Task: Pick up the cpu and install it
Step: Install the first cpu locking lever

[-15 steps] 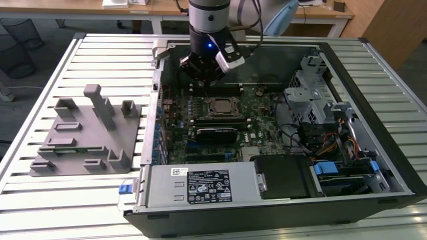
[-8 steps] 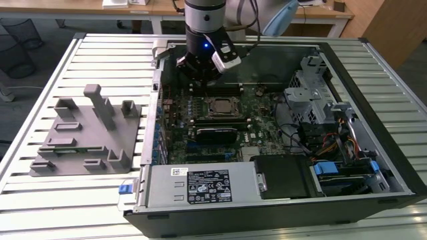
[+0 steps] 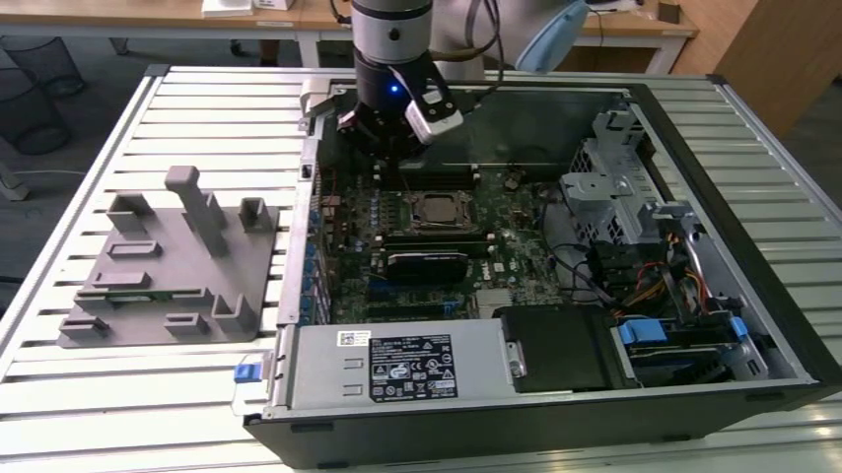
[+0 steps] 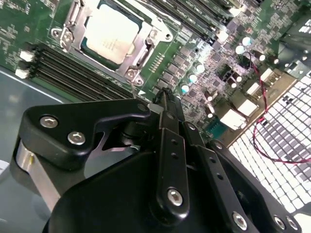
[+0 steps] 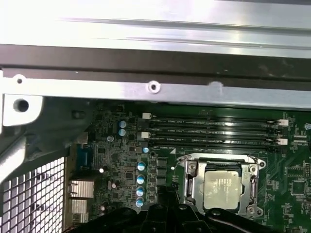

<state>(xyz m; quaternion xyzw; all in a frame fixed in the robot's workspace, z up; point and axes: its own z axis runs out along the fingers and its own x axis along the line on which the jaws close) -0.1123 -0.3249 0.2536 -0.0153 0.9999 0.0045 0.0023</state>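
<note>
Black steel computer case (image 3: 736, 325) lies open on the slatted table (image 3: 79, 325). Green motherboard (image 3: 514, 212) exposed. The gripper (image 4: 163, 97) hangs beside the socket, fingers together, empty. The cpu (image 4: 111, 32) sits seated in its socket (image 5: 221, 187); placement judged done, retention unconfirmed.

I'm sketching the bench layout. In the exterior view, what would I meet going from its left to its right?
Grey fixture → blue tab → cpu seated in the motherboard socket → metal drive cage → blue latch.
</note>
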